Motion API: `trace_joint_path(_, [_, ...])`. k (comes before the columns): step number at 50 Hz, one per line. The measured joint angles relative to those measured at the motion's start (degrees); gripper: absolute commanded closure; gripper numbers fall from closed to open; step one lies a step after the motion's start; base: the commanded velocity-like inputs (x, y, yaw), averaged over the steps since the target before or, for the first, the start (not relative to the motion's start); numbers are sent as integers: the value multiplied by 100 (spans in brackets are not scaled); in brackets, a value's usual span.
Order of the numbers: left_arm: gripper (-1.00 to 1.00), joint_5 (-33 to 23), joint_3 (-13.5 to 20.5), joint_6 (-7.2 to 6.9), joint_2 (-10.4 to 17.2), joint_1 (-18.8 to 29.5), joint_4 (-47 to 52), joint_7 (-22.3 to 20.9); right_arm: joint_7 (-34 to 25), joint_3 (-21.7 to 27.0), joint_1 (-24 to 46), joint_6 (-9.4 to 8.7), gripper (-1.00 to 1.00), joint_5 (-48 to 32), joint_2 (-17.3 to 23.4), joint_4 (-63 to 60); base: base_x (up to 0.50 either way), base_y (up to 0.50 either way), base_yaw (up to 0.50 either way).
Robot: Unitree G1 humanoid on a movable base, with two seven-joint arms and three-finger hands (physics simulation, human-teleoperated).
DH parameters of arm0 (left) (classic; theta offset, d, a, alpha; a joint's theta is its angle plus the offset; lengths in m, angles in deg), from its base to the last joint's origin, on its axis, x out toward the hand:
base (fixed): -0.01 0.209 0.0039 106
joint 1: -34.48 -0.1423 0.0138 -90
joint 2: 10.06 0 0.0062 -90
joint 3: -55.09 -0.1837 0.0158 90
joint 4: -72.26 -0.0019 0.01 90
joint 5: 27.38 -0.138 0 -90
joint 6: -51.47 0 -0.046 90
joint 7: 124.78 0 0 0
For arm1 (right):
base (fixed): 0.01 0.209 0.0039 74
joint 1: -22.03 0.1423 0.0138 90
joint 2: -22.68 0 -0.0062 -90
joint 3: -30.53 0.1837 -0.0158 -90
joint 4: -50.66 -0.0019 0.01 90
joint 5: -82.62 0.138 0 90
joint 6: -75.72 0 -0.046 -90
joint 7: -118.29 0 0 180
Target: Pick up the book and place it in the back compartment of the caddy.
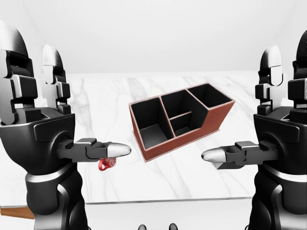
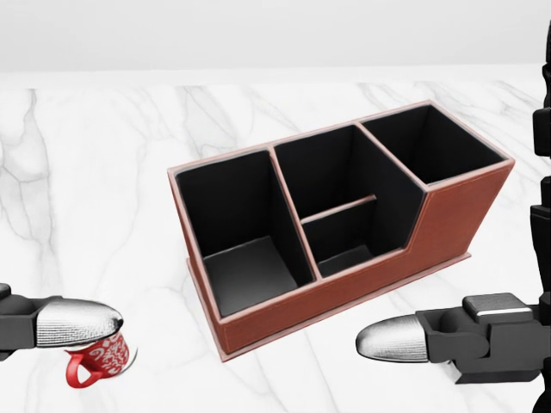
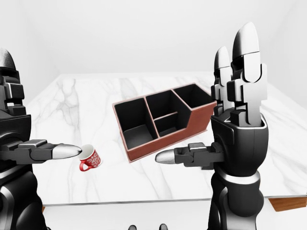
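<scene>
A dark book shows partly, on the table under my right hand. The caddy (image 2: pixel 344 297) is red-brown outside and black inside, and stands at an angle on the white marble table (image 1: pixel 182 182). It has one large compartment at its left end, two smaller ones in the middle and a taller one at its upper right end; all look empty. My left hand (image 1: pixel 79 103) is open, fingers upright and thumb pointing inward, to the left of the caddy. My right hand (image 3: pixel 199 98) is open in the same way, to the right of the caddy. Both hands are empty.
A small red mug (image 3: pixel 90 159) with a white pattern stands on the table under my left thumb, to the left of the caddy. The table's near edge runs along the bottom of the eye views. A brown surface (image 3: pixel 288 203) shows below it.
</scene>
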Motion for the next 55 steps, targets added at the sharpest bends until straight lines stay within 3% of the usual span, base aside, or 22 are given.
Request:
trace_joint_path(15, [-100, -20, -16, 0, -23, -15, 14, -11, 68, 0, 101, 0, -100, -137, 15, 52, 10, 0, 0])
trace_joint_path(22, [-100, -21, -31, 0, -36, -40, 62, -10, -63, 21, 78, 0, -100, 12, 4, -141, 45, 0, 0])
trace_joint_path(41, [-100, -24, -33, 0, -46, -39, 75, -8, -110, 5, 241, 0, -100, -369, 171, -215, 0, 0, 0])
trace_joint_path(48, [-100, -14, -24, 0, -43, -41, 93, -3, -565, 208, 418, 0, -100, -812, 495, -420, 0, 0, 0])
trace_joint_path(55, [-100, -13, -22, 0, -43, -48, 98, -2, -1570, 407, 631, 0, -100, -1885, 618, -531, 0, 0, 0])
